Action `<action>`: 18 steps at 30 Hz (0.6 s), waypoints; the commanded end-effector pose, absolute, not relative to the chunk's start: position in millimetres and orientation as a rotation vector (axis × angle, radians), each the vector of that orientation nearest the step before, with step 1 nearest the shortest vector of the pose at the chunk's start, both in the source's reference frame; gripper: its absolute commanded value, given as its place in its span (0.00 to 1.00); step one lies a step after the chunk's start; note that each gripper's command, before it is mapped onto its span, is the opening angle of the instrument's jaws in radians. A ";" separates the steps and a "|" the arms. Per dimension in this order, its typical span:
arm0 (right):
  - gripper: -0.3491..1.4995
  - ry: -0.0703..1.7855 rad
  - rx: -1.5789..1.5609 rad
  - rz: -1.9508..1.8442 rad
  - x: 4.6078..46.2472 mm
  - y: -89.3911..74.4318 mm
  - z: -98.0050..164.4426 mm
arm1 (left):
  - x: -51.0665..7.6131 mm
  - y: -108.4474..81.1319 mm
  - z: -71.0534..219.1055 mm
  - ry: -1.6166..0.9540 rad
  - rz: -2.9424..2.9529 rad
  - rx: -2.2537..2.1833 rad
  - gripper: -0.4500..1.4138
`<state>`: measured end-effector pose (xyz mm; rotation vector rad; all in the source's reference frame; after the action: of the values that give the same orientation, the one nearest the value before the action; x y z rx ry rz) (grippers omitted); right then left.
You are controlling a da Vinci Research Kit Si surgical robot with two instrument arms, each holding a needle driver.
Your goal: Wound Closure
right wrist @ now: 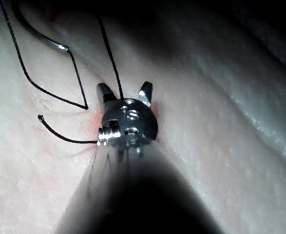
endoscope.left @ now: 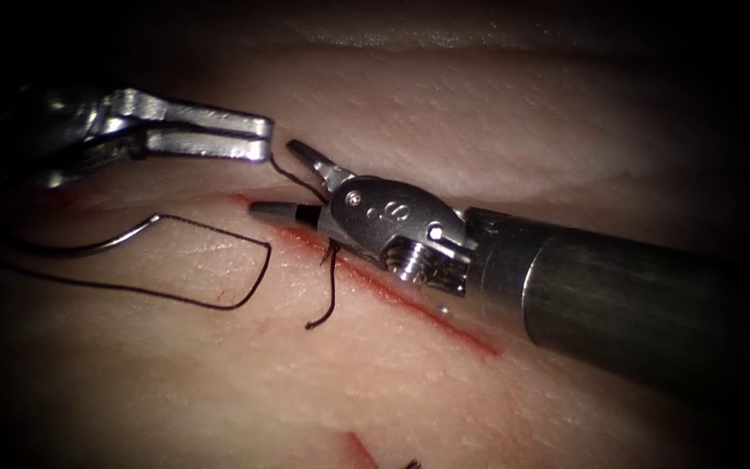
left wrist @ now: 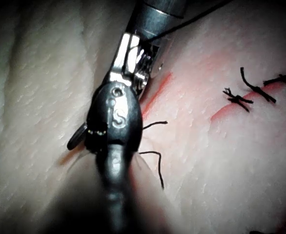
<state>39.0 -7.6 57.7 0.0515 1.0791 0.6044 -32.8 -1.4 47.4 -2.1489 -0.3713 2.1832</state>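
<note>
Left tool [endoscope.left: 258, 139]: clamped on thread [endoscope.left: 292, 178].
Right tool [endoscope.left: 284, 178]: jaws apart, astride thread, empty.
Needle [endoscope.left: 97, 245]: loose, left of cut [endoscope.left: 427, 308].
Progress: knot [endoscope.left: 332, 247] tied; cut beyond unsewn.

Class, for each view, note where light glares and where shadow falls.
Endoscope view: glare on the left end effector, shut on the thread; the right end effector, open and empty, straddles that thread; edges dark. Right wrist view: a glint on the needle, lying free on the tissue left of the cut. Left wrist view: glare on the right end effector's metal.
</note>
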 end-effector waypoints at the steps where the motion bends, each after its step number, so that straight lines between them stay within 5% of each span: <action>1: 0.70 1.082 0.051 0.602 39.6 -7.1 57.8 | -33.5 -1.2 47.8 -0.366 2.182 -2.151 0.00; 8: 0.57 1.075 0.056 0.599 39.6 -7.0 57.9 | -33.8 -1.4 47.5 -0.371 2.192 -2.143 0.00; 9: 0.47 1.075 0.056 0.598 39.7 -7.1 57.9 | -33.8 -1.5 47.5 -0.372 2.192 -2.144 0.00; 11: 0.00 1.089 0.068 0.579 39.7 -7.3 57.8 | -33.8 -1.6 47.4 -0.371 2.193 -2.144 0.00; 18: 0.00 1.093 0.051 0.506 40.0 -7.4 57.6 | -34.0 -2.4 47.0 -0.378 2.197 -2.152 0.00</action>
<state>39.1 -8.1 57.3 0.0528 1.0891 0.5003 -33.3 -2.7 46.4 -2.1499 -0.3817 2.1991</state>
